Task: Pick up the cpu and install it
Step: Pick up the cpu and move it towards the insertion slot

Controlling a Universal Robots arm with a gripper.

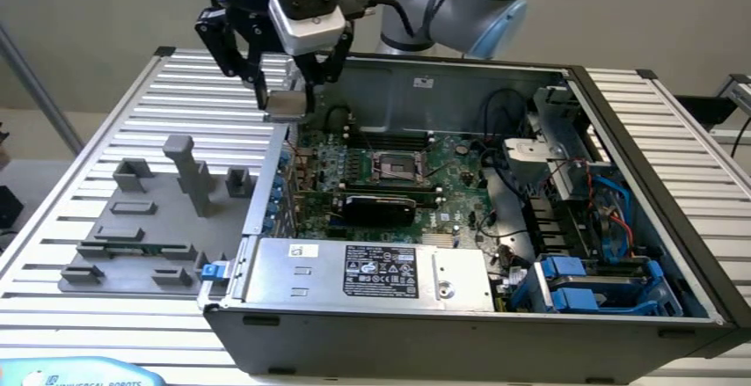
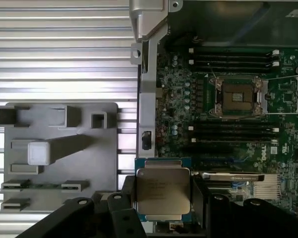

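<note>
The cpu (image 2: 162, 192), a flat square chip with a silvery top, sits between the black fingers (image 2: 126, 201) of my gripper (image 2: 162, 198), which is shut on it. In the exterior view the gripper (image 1: 285, 96) hangs above the open computer case's far corner on that view's left, and the cpu (image 1: 285, 105) shows as a small grey square at its tips. The open cpu socket (image 1: 393, 165) lies on the green motherboard (image 1: 452, 175) inside the case, apart from the chip. In the wrist view the socket (image 2: 237, 95) shows its metal frame folded open.
A grey fixture plate (image 1: 112, 267) with upright blocks lies on the slatted table at the exterior view's left, holding a green memory stick (image 1: 147, 247). The case wall (image 1: 470, 78), power supply (image 1: 375, 272), cables (image 1: 610, 201) and blue drive bays (image 1: 586, 285) surround the motherboard.
</note>
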